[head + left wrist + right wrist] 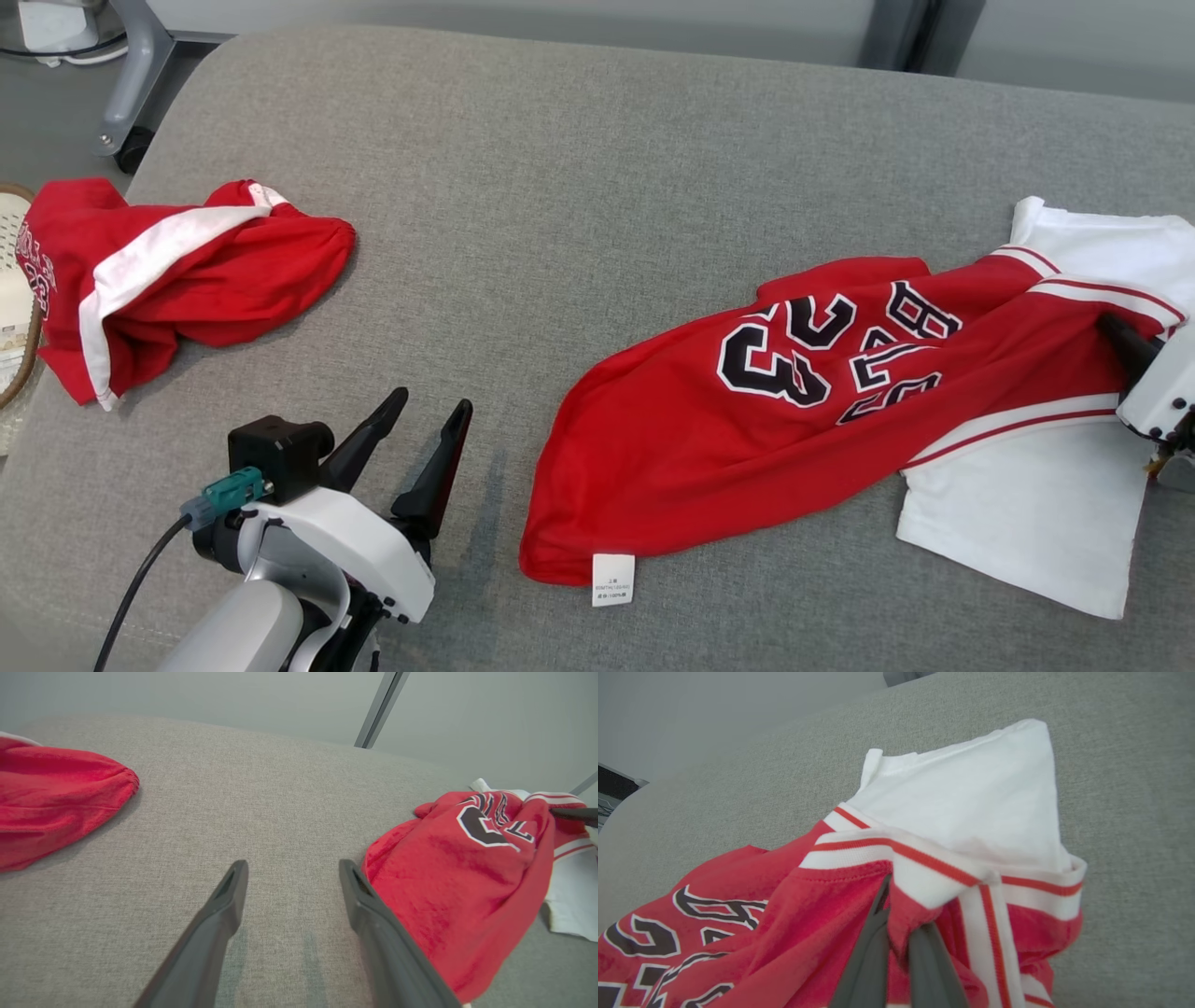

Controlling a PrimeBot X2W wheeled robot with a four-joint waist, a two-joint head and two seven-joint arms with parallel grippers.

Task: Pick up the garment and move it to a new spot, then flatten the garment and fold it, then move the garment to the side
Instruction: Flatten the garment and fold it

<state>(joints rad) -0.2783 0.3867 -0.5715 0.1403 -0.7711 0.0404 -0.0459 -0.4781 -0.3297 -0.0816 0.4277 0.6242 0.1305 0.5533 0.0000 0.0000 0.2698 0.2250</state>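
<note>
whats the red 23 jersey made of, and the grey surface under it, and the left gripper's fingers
The red jersey looks like soft, matte knit cloth: it drapes and wrinkles. The fibre is unclear.
The grey surface looks like matte woven upholstery fabric, with a fine flecked weave showing.
On the left gripper, the fingers are dark, smooth and rigid-looking, probably moulded plastic.

the red jersey (747, 439) toward the right edge of the surface carries a large black number 23 (784, 359) outlined in white, turned sideways in the head view. the block letters (901, 359) beside it are creased and only partly legible. a white tag (613, 579) on its hem bears print too small to read. the second red garment (187, 280) at the left edge shows cut-off lettering (42, 275), unreadable.
</note>
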